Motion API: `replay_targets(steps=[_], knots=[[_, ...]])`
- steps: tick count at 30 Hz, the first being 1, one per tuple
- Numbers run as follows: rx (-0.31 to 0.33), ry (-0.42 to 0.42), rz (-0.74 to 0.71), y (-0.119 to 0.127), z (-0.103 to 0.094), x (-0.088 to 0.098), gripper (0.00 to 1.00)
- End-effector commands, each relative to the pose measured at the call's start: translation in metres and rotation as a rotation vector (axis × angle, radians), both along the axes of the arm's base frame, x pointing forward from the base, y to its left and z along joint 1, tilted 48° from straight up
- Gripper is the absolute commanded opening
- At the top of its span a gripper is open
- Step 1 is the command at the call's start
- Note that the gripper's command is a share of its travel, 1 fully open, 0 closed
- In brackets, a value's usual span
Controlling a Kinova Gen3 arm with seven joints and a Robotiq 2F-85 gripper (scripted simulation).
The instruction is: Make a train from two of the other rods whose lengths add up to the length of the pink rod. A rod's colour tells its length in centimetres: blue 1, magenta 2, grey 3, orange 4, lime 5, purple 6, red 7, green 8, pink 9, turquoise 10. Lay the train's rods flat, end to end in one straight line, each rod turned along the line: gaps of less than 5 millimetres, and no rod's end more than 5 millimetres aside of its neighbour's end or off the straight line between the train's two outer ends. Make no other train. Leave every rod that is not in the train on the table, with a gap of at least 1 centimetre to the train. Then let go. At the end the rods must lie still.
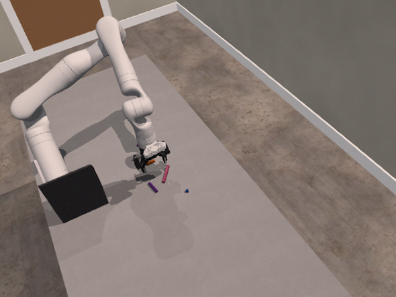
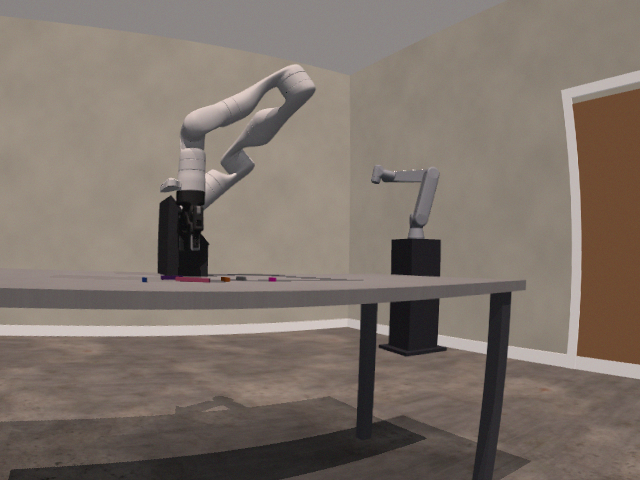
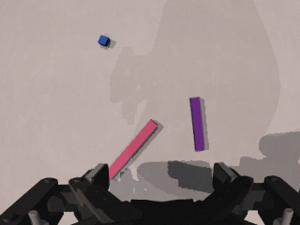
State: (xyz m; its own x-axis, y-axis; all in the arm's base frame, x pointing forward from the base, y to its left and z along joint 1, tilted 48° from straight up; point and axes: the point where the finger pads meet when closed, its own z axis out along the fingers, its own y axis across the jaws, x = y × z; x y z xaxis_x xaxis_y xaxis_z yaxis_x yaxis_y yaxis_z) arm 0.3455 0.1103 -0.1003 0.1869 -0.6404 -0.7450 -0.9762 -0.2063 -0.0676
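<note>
The gripper hangs above the tabletop with its fingers fully apart and nothing between them. The pink rod lies flat just in front of it, and the purple rod lies near the pink rod at an angle, not touching it. The blue rod sits apart, farther out. An orange rod shows directly beneath the gripper.

Pink counts as 9, so the usable pair here is purple 6 plus grey 3. The exterior view shows a grey rod and a magenta rod lying past the orange one.

Handling, as a judgement: the rods appear small, rigid and light, with flat sides. A grasp across the narrow width at mid-length should hold a rod level and limit swinging. A light rod is likely to skid if nudged by a fingertip.

Limits of view: the arm hides the grey rod in the top view. The wrist view omits the orange, grey and magenta rods, and the gripper body covers the pink rod's near end. In the exterior view the rods appear edge-on, so their angles cannot be judged.
</note>
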Motion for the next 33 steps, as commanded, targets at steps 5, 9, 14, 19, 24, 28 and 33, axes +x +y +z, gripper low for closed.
replay_targets(steps=[5, 9, 14, 19, 24, 28, 33], knots=[[0.008, -0.110, 0.079, 0.043, 0.057, -0.012, 1.00], [0.017, -0.161, 0.130, 0.065, 0.087, -0.029, 1.00], [0.027, -0.218, 0.192, 0.088, 0.119, -0.055, 1.00], [0.029, -0.227, 0.203, 0.091, 0.124, -0.060, 1.00], [0.029, -0.222, 0.203, 0.091, 0.122, -0.061, 0.46], [0.029, -0.222, 0.203, 0.091, 0.122, -0.061, 0.46], [0.029, -0.222, 0.203, 0.091, 0.122, -0.061, 0.46]])
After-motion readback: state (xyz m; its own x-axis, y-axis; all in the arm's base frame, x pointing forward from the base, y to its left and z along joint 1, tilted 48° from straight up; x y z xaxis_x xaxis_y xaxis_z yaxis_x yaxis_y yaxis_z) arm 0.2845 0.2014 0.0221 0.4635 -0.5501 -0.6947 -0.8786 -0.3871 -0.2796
